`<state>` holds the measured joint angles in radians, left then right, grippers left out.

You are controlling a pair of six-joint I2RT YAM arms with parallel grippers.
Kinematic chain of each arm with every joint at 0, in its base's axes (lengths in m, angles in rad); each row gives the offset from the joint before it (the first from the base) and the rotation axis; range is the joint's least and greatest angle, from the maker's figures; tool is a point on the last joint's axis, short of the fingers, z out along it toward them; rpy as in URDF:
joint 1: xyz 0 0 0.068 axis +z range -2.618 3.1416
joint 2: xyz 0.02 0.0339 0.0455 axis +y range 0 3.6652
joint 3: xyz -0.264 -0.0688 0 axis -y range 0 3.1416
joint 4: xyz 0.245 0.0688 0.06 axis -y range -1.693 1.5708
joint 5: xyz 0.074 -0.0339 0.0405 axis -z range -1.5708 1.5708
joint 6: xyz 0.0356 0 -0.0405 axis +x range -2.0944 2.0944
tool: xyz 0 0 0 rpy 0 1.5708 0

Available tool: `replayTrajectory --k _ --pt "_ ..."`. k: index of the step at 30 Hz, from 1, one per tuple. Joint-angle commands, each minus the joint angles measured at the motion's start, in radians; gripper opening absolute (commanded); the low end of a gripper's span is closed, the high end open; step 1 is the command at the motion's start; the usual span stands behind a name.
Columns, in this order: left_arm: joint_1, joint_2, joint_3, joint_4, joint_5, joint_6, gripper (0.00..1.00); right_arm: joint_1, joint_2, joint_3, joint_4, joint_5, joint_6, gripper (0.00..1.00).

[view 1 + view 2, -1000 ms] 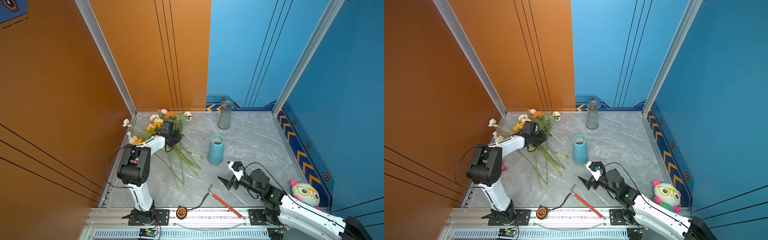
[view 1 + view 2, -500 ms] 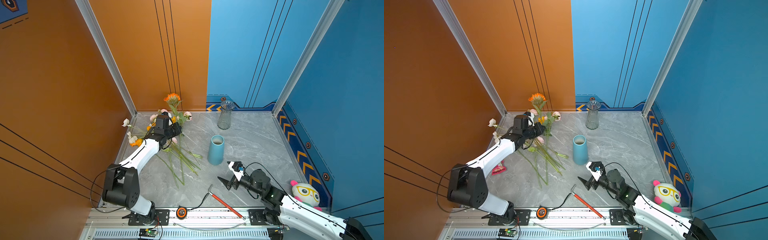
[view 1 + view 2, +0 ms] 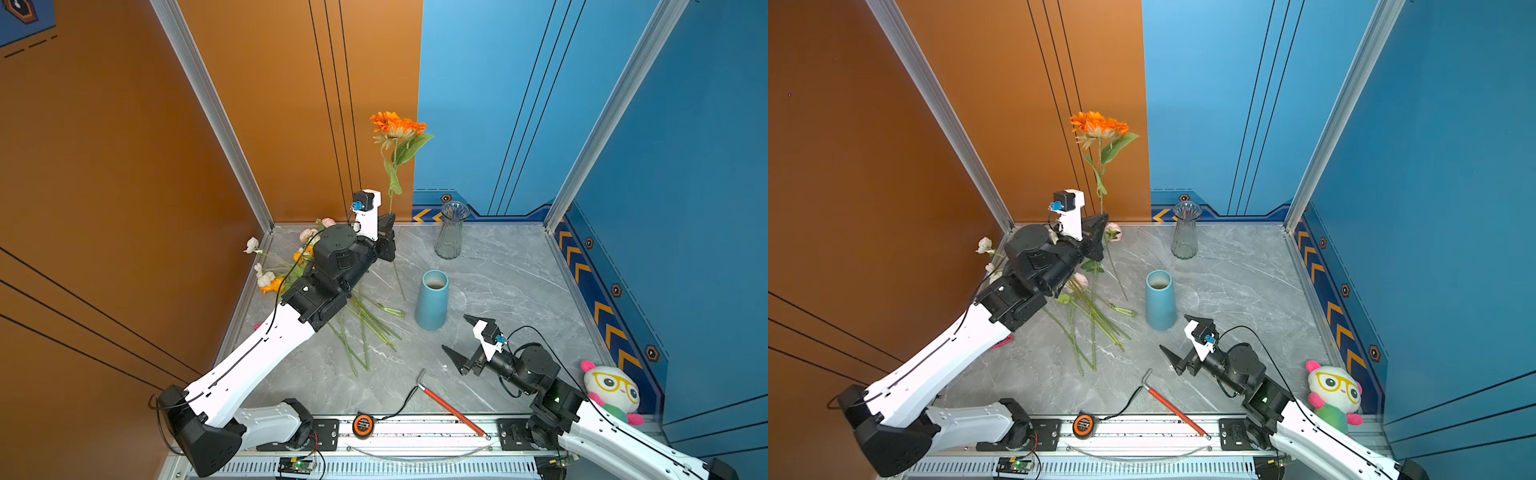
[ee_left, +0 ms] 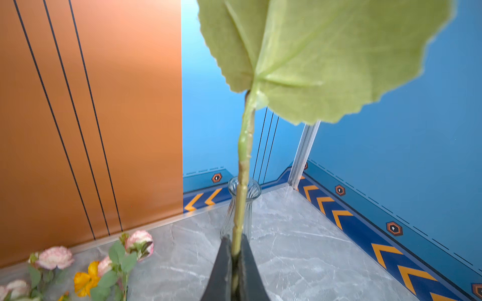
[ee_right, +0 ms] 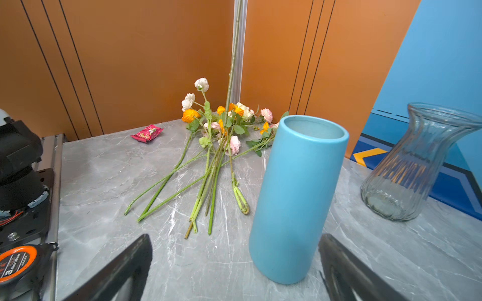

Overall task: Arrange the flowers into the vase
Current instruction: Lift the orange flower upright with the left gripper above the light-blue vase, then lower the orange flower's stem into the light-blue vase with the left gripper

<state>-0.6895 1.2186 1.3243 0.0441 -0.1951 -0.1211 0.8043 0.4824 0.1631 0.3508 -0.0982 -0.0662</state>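
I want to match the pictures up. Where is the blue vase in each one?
Both top views: blue vase, upright mid-table.
Left wrist: not in it.
Right wrist: blue vase large and close, upright.
Shared landmark: the glass vase, seen in all four views.

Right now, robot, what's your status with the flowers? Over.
Left fingers shut on stem of orange flower, bloom up high. Right fingers open, empty. Other flowers lying on table. Glass vase, blue vase upright, flowerless, unblocked.
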Motion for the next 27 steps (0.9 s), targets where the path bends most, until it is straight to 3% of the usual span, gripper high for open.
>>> replayTrajectory --k 1,9,15,27 --pt "-0.042 -0.015 0.007 0.148 -0.048 0.111 0.0 -0.001 -0.019 -0.024 0.008 0.042 0.027 1.0" --pt "-0.088 0.081 0.04 0.325 0.007 0.155 0.0 -0.029 -0.027 -0.031 0.023 0.029 0.055 1.0" --pt "-0.094 0.175 0.097 0.364 0.016 0.155 0.0 -0.047 -0.03 -0.034 0.021 0.013 0.062 1.0" --pt "-0.097 0.253 0.011 0.373 0.069 0.042 0.0 -0.06 -0.034 -0.037 0.02 -0.003 0.065 1.0"
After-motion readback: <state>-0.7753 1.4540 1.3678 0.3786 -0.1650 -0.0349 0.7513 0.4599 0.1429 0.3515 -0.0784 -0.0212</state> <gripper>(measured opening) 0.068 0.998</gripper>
